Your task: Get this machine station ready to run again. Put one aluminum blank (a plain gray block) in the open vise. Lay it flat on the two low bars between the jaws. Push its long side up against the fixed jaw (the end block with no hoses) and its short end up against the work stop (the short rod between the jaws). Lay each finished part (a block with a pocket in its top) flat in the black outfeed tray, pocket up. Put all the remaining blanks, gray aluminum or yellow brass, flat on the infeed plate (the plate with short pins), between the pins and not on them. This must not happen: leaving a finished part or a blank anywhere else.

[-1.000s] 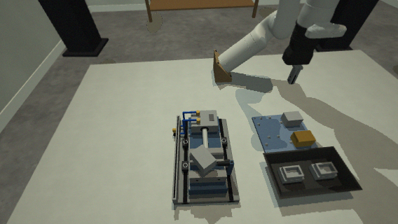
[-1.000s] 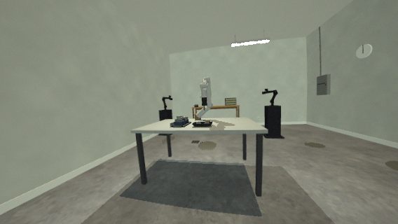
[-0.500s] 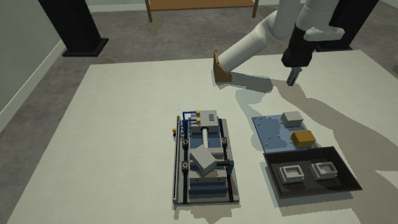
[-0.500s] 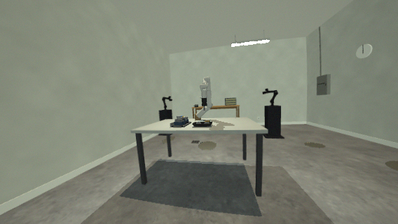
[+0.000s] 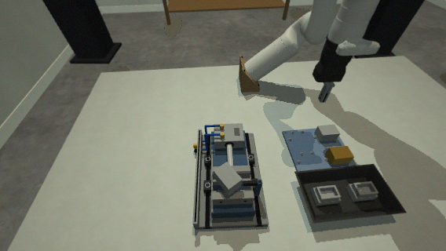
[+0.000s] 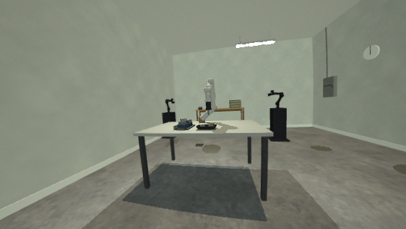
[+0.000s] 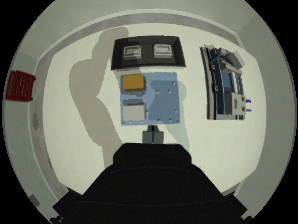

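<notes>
My gripper is shut and empty. It hangs in the air above the table, behind the blue infeed plate. A gray blank and a yellow brass blank lie on the plate's right side. A gray blank lies skewed and tilted between the jaws of the vise, near the work stop rod. Two finished parts, one beside the other, lie pocket up in the black outfeed tray.
A brown wedge-shaped mount holds the arm's base at the back of the table. The white arm reaches across above it. In the exterior view the table stands on a dark mat, with pedestals and a bench behind.
</notes>
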Controlling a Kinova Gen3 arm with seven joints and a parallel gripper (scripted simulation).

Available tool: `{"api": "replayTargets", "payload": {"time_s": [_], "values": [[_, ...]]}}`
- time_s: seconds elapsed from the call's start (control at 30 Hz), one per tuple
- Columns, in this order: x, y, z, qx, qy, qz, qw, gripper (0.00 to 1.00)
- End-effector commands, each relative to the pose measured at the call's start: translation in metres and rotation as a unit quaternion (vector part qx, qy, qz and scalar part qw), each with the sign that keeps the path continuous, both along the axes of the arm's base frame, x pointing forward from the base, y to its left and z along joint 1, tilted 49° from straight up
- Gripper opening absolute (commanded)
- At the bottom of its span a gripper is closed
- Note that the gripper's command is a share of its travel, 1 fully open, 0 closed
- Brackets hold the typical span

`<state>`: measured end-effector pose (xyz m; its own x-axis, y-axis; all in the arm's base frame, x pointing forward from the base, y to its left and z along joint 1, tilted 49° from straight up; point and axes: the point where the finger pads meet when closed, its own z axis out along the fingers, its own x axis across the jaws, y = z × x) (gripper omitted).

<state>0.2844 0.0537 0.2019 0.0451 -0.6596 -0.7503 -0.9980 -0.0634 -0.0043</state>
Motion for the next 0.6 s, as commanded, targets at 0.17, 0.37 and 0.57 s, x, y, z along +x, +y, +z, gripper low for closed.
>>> {"api": "replayTargets", "payload": {"time_s": [0.17,0.37,0.57], "values": [[-0.003,0.014,-0.011,0.001,0.001,0.004,1.000,0.00],[-0.003,0.020,-0.016,0.001,0.001,0.004,1.000,0.00],[-0.003,0.025,-0.021,0.001,0.001,0.004,1.000,0.00]]}}
